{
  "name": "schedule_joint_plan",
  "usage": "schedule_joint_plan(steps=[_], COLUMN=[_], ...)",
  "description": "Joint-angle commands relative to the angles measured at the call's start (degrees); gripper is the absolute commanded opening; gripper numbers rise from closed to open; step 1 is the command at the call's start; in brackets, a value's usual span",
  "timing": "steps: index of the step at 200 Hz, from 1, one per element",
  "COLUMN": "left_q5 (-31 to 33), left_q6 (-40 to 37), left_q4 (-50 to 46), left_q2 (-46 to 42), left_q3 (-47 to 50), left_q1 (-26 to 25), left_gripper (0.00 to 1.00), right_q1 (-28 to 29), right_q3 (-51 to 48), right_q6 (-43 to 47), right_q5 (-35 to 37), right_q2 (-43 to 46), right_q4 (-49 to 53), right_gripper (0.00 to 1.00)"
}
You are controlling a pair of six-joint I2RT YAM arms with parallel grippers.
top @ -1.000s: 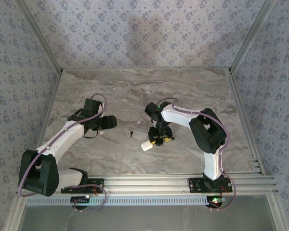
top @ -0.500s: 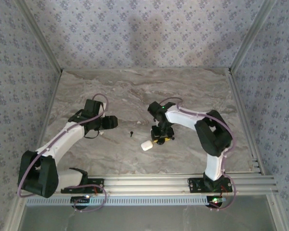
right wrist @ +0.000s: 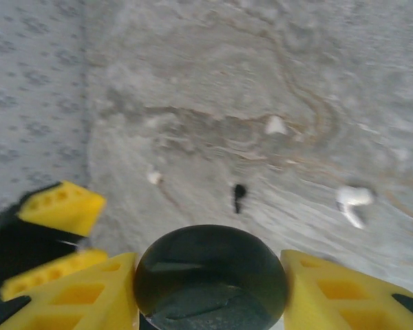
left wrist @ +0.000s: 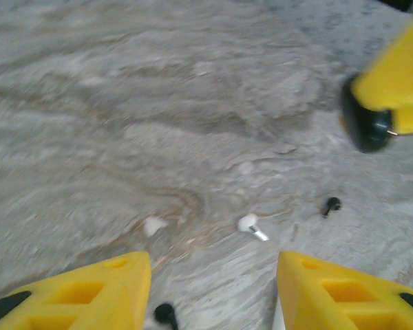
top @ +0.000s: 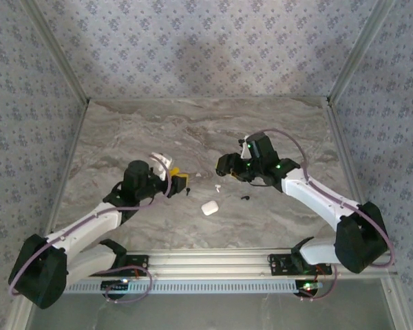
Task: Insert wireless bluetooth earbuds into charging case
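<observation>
The white charging case (top: 208,207) lies closed on the marble table (top: 124,130), between and in front of both grippers. One white stemmed earbud (top: 217,186) lies just behind it; the wrist views also show this earbud (left wrist: 251,225) (right wrist: 351,199). My left gripper (top: 181,182) (left wrist: 213,275) hovers left of the case, open, with nothing between its yellow fingers. My right gripper (top: 224,166) (right wrist: 210,275) points left from the other side, shut on a rounded black charging case (right wrist: 210,278). Seen from the left wrist, that right gripper (left wrist: 392,89) is at the top right.
Two small black bits (top: 187,191) (top: 245,198) lie on the table near the case. Tiny white flecks (left wrist: 153,225) (right wrist: 275,125) sit nearby; I cannot tell what they are. Patterned walls (top: 206,48) and rails enclose the table.
The right gripper has left the spot over the case and swung up, now pointing left. The left gripper has moved right toward the middle and narrowed. An earbud now shows beside the case.
</observation>
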State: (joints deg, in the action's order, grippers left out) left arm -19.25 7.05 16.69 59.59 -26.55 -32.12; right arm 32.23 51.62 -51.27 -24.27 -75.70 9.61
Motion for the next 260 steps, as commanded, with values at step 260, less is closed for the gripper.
schedule_joint_plan(steps=[260], left_q5=[-0.55], left_q6=[1.39], left_q4=[21.92], left_q2=[5.58], left_q3=[-2.54], left_q1=[-6.63], left_gripper=[0.39], right_q1=[8.97], right_q3=[-4.06], right_q6=[-12.91], right_q5=[-0.17], right_q2=[-1.47], right_q4=[-23.91], right_gripper=[0.49])
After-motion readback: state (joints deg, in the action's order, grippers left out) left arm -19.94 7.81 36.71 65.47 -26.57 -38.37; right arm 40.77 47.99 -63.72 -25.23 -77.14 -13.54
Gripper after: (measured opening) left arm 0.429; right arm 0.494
